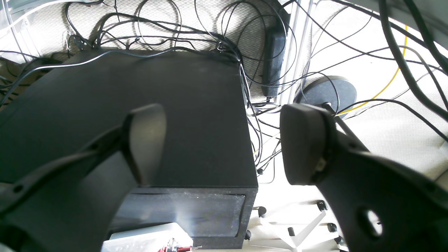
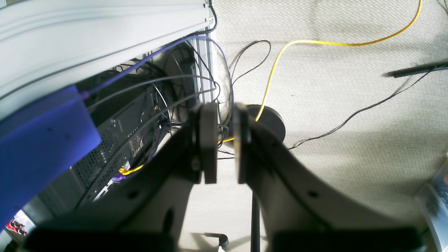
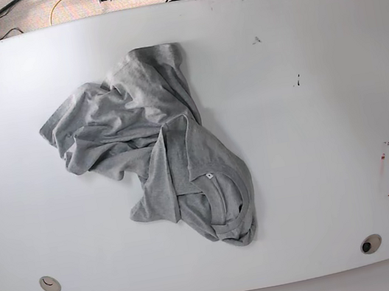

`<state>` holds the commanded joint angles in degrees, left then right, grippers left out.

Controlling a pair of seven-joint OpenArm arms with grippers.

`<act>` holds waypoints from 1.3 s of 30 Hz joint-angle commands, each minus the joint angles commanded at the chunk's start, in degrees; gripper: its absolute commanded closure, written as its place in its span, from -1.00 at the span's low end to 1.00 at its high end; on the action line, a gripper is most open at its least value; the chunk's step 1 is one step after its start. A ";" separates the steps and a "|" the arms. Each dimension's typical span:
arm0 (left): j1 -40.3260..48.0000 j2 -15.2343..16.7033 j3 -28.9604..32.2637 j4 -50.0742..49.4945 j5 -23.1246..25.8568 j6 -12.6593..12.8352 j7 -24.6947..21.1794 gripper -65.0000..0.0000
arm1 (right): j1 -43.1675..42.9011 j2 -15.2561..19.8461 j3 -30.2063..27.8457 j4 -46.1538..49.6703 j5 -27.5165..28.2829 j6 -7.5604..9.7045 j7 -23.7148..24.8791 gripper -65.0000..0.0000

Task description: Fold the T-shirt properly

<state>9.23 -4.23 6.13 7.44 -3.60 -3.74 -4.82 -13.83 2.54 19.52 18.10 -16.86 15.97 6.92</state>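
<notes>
Base view: the shirt [image 3: 151, 130] lies crumpled on the white worktop [image 3: 312, 133], left of the middle, its neck [image 3: 244, 208] towards the near edge and a small white tag [image 3: 210, 176] showing just inside. No arm reaches over it. The left pincer [image 1: 224, 145] stands wide open with nothing between its fingers; the right pincer [image 2: 226, 143] has its fingers close together, a narrow gap left between them, and no cloth there. Both wrist views look past the worktop to cables and floor.

The cloth should handle as light, soft and limp: it will hang from wherever it is held and keep no shape of its own. It looks matt, so I would not expect it to slip much, and nothing about it is fragile (a hard tug might stretch the neck, though). The danger is rather taking two layers where one was meant, or lifting the whole heap as a lump.

Folding has not begun; it needs spreading first. The neck and tag tell which end is which, so I would take hold at the shoulders, either side of the neck, once they can be found. The outer corner [image 3: 47, 133] at far left offers a free edge to draw out.
</notes>
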 joint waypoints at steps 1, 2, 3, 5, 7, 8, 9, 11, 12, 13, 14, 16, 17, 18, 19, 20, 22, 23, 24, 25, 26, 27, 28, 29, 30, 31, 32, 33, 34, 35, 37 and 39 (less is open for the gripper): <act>-0.03 -0.01 0.09 0.00 -0.02 -0.05 0.08 -0.45 | -0.01 -0.01 -0.03 0.01 -0.02 0.01 0.02 0.79; -0.05 -0.03 0.17 -0.01 -0.04 -0.10 0.16 -0.45 | -0.02 -0.02 -0.06 0.02 -0.05 0.02 0.03 0.79; -0.01 0.00 0.15 -0.01 -0.03 -0.15 0.07 -0.45 | 0.01 -0.06 0.01 -0.06 -0.07 -0.05 0.13 0.79; -0.05 0.02 0.17 0.00 -0.03 -0.26 0.03 -0.45 | 0.08 -0.10 0.06 -0.08 -0.07 -0.06 0.22 0.79; -0.09 0.01 0.17 0.04 -0.10 -0.39 0.13 -0.44 | 0.11 -0.07 0.02 0.04 -0.10 0.01 0.16 0.79; -0.05 -0.01 0.15 0.08 -0.16 -0.47 0.17 -0.44 | 0.10 -0.06 -0.01 0.11 -0.15 0.03 0.08 0.79; -0.15 -0.01 0.12 0.08 -0.14 -0.47 0.27 -0.43 | 0.09 -0.04 0.01 0.11 -0.09 0.04 0.05 0.79; -0.31 -0.03 0.04 -0.15 -0.15 -0.28 0.31 -0.42 | -0.02 -0.03 0.05 0.01 0.11 0.08 0.04 0.79; -0.36 -0.04 -0.01 -0.37 -0.18 -0.09 0.24 -0.41 | -0.13 -0.04 0.08 -0.09 0.26 0.10 0.05 0.79; -0.36 -0.06 -0.01 -0.34 -0.15 -0.07 0.23 -0.40 | -0.12 -0.05 0.06 -0.07 0.27 0.10 0.06 0.79; -0.36 -0.07 0.00 -0.32 -0.13 -0.06 0.22 -0.39 | -0.10 -0.06 0.05 -0.05 0.28 0.10 0.07 0.79; -0.33 -0.03 -0.11 -0.34 -0.15 -0.07 0.32 -0.36 | -0.15 -0.07 0.07 -0.11 0.32 0.15 0.11 0.79; -0.35 -0.04 -0.15 -0.29 -0.15 -0.03 0.41 -0.35 | -0.13 -0.06 0.07 0.00 0.33 0.16 0.08 0.79; -0.37 -0.05 -0.18 -0.23 -0.15 0.02 0.50 -0.34 | -0.11 -0.05 0.07 0.10 0.34 0.18 0.05 0.79; -0.34 -0.04 -0.22 -0.28 -0.12 0.04 0.44 -0.33 | -0.10 -0.05 0.06 0.07 0.31 0.19 0.08 0.79; -0.32 -0.03 -0.26 -0.33 -0.10 0.06 0.38 -0.33 | -0.08 -0.04 0.06 0.04 0.29 0.21 0.10 0.79; -0.36 -0.06 -0.44 -0.23 -0.23 0.12 0.40 -0.31 | -0.09 -0.05 0.06 0.12 0.22 0.20 -0.03 0.79; -0.26 -0.04 -0.37 -0.35 -0.18 0.16 0.37 -0.29 | -0.12 0.00 0.05 -0.02 0.19 0.21 -0.10 0.79; -0.16 -0.02 -0.30 -0.47 -0.13 0.21 0.35 -0.28 | -0.15 0.04 0.05 -0.15 0.16 0.22 -0.18 0.79; -0.17 -0.01 -0.36 -0.45 -0.15 0.25 0.37 -0.26 | -0.16 0.02 0.04 -0.15 0.15 0.24 -0.12 0.80; -0.19 0.01 -0.41 -0.43 -0.17 0.28 0.39 -0.24 | -0.18 -0.01 0.03 -0.15 0.15 0.25 -0.05 0.80; -0.18 0.01 -0.40 -0.43 -0.14 0.31 0.33 -0.22 | -0.19 0.01 0.03 -0.17 0.17 0.23 -0.07 0.80; -0.17 0.01 -0.39 -0.43 -0.12 0.34 0.27 -0.20 | -0.19 0.02 0.02 -0.18 0.19 0.20 -0.09 0.80; -0.18 0.00 -0.40 -0.44 -0.14 0.35 0.24 -0.16 | -0.21 0.03 0.00 -0.14 0.21 0.23 -0.12 0.79; -0.19 -0.01 -0.42 -0.45 -0.16 0.36 0.21 -0.13 | -0.23 0.03 -0.01 -0.10 0.22 0.27 -0.16 0.79; -0.21 -0.01 -0.36 -0.48 -0.16 0.39 0.15 -0.08 | -0.27 0.04 -0.02 -0.12 0.24 0.26 -0.13 0.79; -0.23 -0.01 -0.30 -0.50 -0.15 0.41 0.10 -0.03 | -0.31 0.05 -0.03 -0.14 0.25 0.25 -0.09 0.79; -0.22 -0.01 -0.27 -0.57 -0.12 0.44 0.08 0.02 | -0.34 0.05 -0.01 -0.14 0.25 0.21 -0.12 0.79; -0.21 0.00 -0.24 -0.63 -0.08 0.48 0.06 0.08 | -0.37 0.04 0.00 -0.15 0.26 0.18 -0.14 0.79; -0.11 0.11 -0.28 -0.88 -0.04 0.51 0.09 0.19 | -0.40 -0.02 -0.03 -0.11 0.24 0.15 -0.15 0.80; 0.01 0.21 -0.36 -1.17 0.04 0.55 0.09 0.33 | -0.45 -0.06 -0.05 -0.03 0.21 0.10 -0.14 0.80; 0.04 0.23 -0.39 -1.24 0.07 0.55 0.14 0.36 | -0.47 -0.03 -0.03 0.03 0.24 0.08 -0.12 0.80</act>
<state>9.27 -4.00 5.74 6.20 -3.53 -3.19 -4.69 -14.29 2.50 19.49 18.12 -16.62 16.05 6.80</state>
